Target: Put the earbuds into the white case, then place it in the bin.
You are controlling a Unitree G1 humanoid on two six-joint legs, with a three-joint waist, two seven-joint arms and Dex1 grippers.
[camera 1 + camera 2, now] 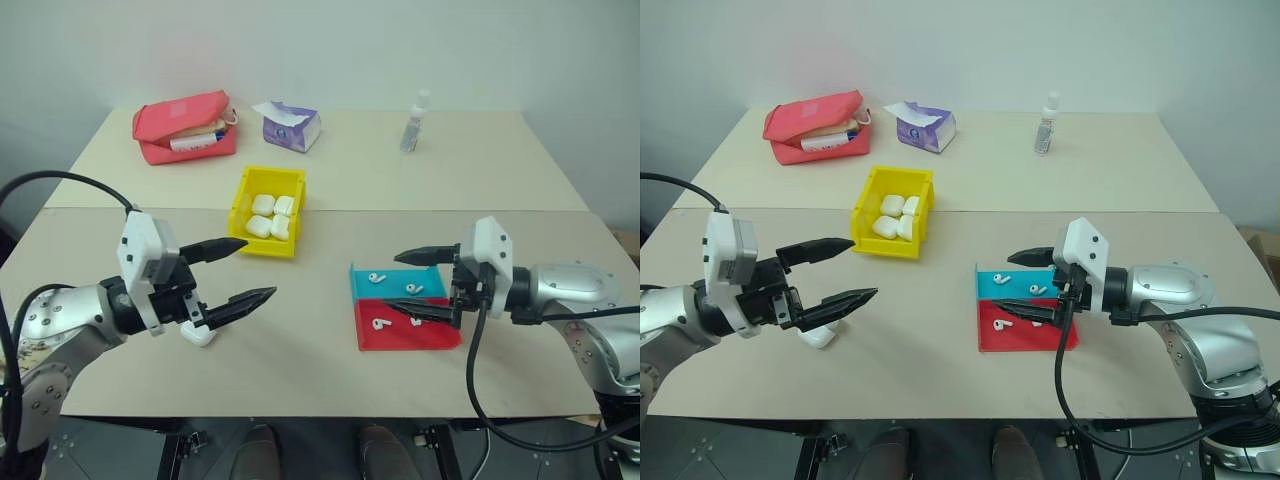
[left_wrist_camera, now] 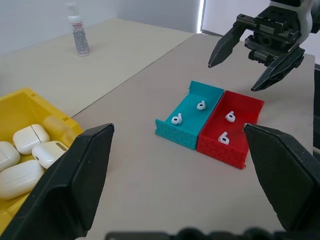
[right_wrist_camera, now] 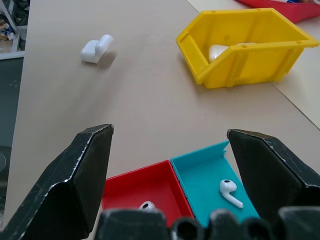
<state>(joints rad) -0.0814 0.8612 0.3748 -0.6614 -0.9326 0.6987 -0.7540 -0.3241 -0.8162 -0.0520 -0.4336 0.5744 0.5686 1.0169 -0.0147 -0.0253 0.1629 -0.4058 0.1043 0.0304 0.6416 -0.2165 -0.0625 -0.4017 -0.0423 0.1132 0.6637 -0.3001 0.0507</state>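
The white case (image 1: 197,335) lies on the table with its lid flipped open, just below and behind my left gripper (image 1: 258,267), which hovers open and empty above the table. The earbuds sit in two small trays: two in the teal tray (image 2: 172,132), such as one earbud (image 2: 176,119), and two in the red tray (image 2: 220,152). My right gripper (image 1: 393,281) is open above these trays, with nothing between its fingers. The yellow bin (image 1: 238,205) stands beyond the left gripper and holds several closed white cases.
At the back of the table are a red pouch (image 1: 185,127), a purple tissue pack (image 1: 292,127) and a small clear bottle (image 1: 415,122). A seam between two tabletops runs beneath the bin. Bare tabletop lies between the open case and the trays.
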